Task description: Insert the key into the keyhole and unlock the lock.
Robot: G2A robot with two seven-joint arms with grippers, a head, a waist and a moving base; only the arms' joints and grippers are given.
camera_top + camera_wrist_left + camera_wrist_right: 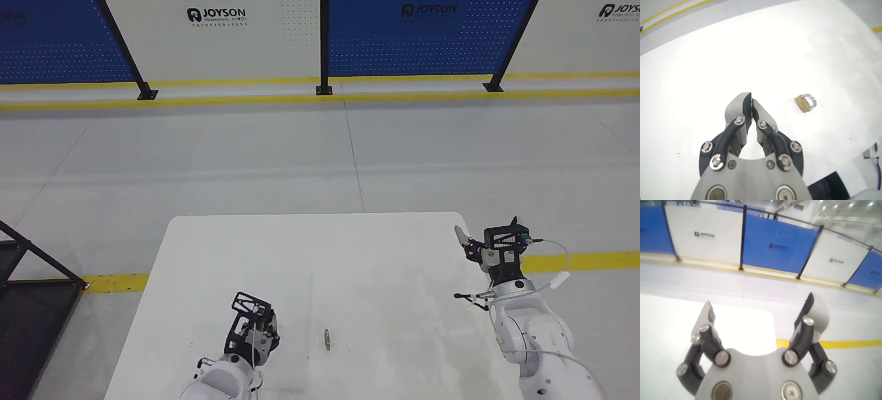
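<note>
The left gripper (pixel 752 103) stood over the near-left part of the white counter (pixel 350 260), fingers pressed together. The brass padlock (pixel 804 104) stood upright just to its right, untouched. The right gripper (pixel 759 302) hung at the counter's right edge, fingers spread, empty.

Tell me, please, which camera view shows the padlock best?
The left wrist view: the padlock stands close, brass body and silver shackle distinct. In the top view it is a tiny speck; the right wrist view faces the fence.
</note>
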